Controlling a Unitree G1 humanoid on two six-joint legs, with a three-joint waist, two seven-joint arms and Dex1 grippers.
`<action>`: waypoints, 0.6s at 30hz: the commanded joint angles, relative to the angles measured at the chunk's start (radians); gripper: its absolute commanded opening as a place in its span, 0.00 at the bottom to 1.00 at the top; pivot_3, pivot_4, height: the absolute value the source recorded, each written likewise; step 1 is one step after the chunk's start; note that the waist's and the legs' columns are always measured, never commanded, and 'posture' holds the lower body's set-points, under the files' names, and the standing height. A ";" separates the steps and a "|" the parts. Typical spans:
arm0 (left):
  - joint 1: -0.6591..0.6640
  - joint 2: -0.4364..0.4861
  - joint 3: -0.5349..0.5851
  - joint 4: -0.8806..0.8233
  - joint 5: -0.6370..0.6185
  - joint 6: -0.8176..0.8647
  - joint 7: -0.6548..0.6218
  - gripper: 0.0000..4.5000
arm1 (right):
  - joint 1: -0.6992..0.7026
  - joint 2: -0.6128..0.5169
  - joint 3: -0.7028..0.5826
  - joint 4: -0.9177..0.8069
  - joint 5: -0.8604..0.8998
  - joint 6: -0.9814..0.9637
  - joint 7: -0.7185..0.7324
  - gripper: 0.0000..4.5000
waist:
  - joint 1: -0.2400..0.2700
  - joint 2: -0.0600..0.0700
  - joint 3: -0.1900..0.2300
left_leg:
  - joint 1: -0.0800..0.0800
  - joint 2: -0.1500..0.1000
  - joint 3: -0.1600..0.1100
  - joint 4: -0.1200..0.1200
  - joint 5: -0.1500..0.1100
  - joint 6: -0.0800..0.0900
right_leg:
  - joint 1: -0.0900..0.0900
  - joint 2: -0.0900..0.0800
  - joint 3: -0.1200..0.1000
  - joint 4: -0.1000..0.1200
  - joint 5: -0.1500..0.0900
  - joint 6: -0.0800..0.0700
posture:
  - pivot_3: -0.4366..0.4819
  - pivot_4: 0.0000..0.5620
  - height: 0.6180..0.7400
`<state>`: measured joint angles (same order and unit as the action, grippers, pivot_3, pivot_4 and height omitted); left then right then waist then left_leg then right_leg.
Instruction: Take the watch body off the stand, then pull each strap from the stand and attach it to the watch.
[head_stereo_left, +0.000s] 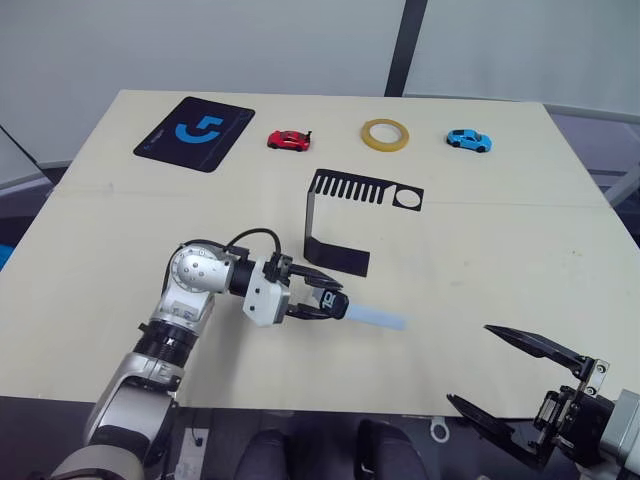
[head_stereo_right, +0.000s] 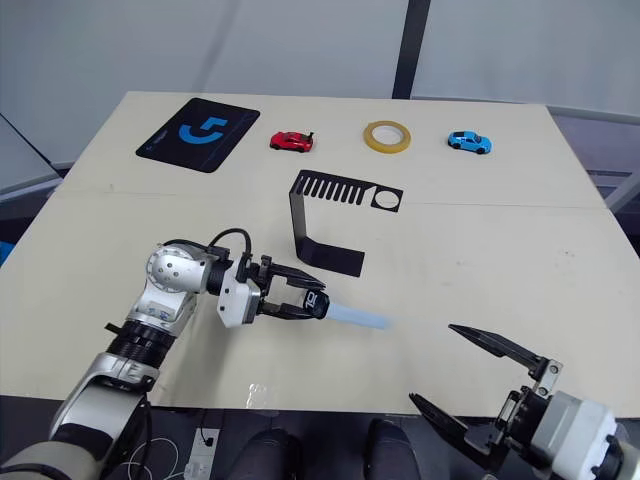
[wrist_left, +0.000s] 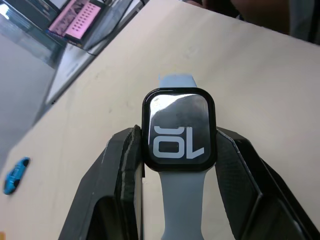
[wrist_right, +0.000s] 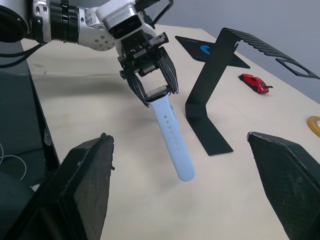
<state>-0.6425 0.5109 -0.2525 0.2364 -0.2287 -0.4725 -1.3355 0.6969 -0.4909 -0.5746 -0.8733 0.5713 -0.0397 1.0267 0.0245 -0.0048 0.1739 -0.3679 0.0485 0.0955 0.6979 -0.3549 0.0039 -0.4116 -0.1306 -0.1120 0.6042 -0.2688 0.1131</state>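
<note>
The black watch body (wrist_left: 179, 130), white digits on its screen, sits between the two fingers of my left gripper (head_stereo_left: 328, 298), which is shut on its sides above the table. A pale blue-grey strap (head_stereo_left: 378, 317) runs from the watch out to the right and hangs in the air. A second strap piece (wrist_left: 182, 210) runs back from the watch between the fingers. The black stand (head_stereo_left: 340, 225) is just beyond the watch, its slotted top plate bare. My right gripper (head_stereo_left: 468, 363) hangs wide open at the table's near right edge, holding nothing.
Along the far edge of the table (head_stereo_left: 500, 260) lie a black mouse pad (head_stereo_left: 195, 132), a red toy car (head_stereo_left: 289, 140), a yellow tape roll (head_stereo_left: 386, 134) and a blue toy car (head_stereo_left: 469, 140).
</note>
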 joint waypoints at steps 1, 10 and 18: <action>0.016 0.049 -0.023 -0.247 -0.113 0.422 0.033 0.37 | 0.021 -0.035 -0.016 -0.034 0.052 0.034 -0.028 0.99 | 0.000 0.000 0.000 | 0.000 0.000 -0.001 0.000 0.000 0.000 | 0.000 0.000 0.001 0.000 0.000 0.000 | 0.48 0.27 0.97; 0.069 -0.039 -0.216 -0.348 0.084 0.701 0.203 0.37 | 0.019 -0.126 -0.002 -0.065 0.092 0.102 -0.058 0.99 | 0.004 0.000 0.000 | 0.001 0.000 -0.002 0.000 0.000 0.000 | 0.001 0.000 0.002 -0.001 0.000 0.000 | 0.48 0.27 0.97; 0.119 -0.151 -0.312 -0.258 0.273 0.730 0.386 0.37 | 0.066 -0.117 0.005 -0.049 0.069 0.073 -0.026 0.99 | 0.004 0.000 0.000 | 0.001 0.000 -0.002 0.000 0.000 0.001 | 0.000 0.000 0.003 -0.004 0.000 0.000 | 0.48 0.27 0.97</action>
<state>-0.5284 0.3627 -0.5585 -0.0148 0.0139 0.2566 -0.9731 0.7534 -0.6147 -0.5658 -0.8837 0.6363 0.0572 0.9910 0.0288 -0.0044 0.1740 -0.3670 0.0482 0.0930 0.6982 -0.3555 0.0050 -0.4119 -0.1304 -0.1094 0.6002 -0.2690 0.1129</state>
